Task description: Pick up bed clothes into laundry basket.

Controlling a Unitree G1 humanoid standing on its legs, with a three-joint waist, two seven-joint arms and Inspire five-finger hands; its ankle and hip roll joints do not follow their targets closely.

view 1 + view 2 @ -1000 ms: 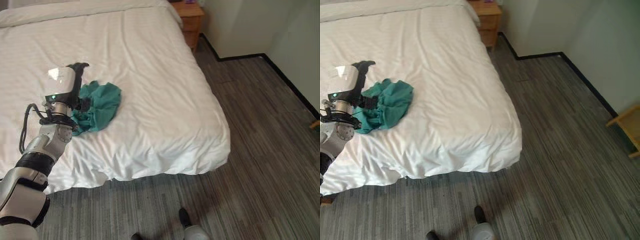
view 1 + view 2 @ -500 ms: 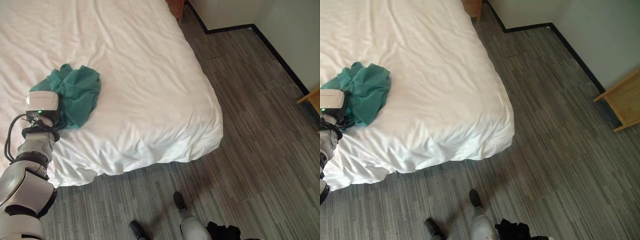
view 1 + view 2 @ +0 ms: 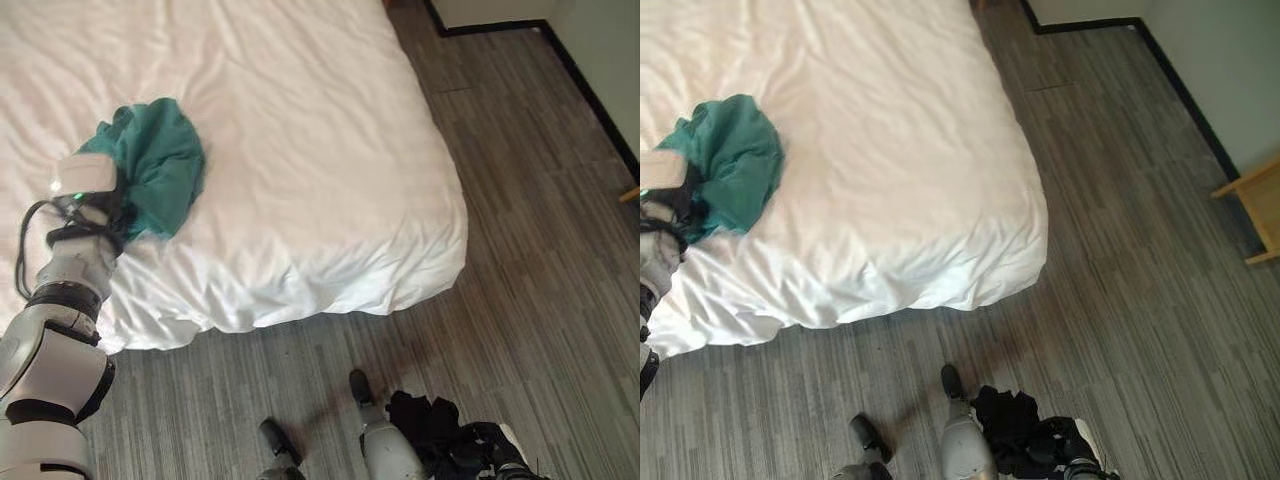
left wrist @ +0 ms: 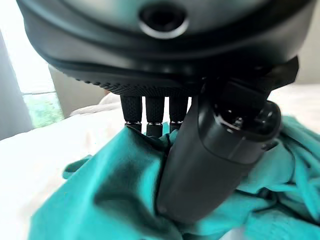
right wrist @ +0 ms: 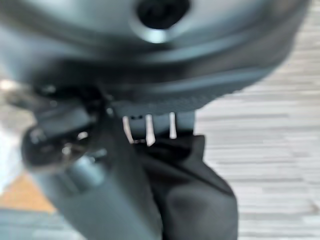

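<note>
So far: left hand point(image 4: 210, 150) was clamped on the teal garment point(image 3: 160, 170), on the bed point(image 3: 300, 180) at frame left; right hand point(image 5: 100, 165) gripped a black garment point(image 3: 1015, 430) at bottom. No basket seen; nothing binned yet.

The left hand point(image 4: 210, 150) is seen from so close that its fingertips are buried in the teal garment point(image 4: 115, 200), and the far side of that cloth is covered by the thumb. In the head views, the hand itself is masked by the wrist housing. The right hand point(image 5: 100, 190) is badly blurred; its fingers point(image 5: 147, 127) are lost behind the black garment point(image 5: 195, 200), so the grasp cannot be judged. The bed point(image 3: 300, 150) is cut off at the top and left edges. A wooden piece point(image 3: 1252, 205) is cropped at the right edge.
</note>
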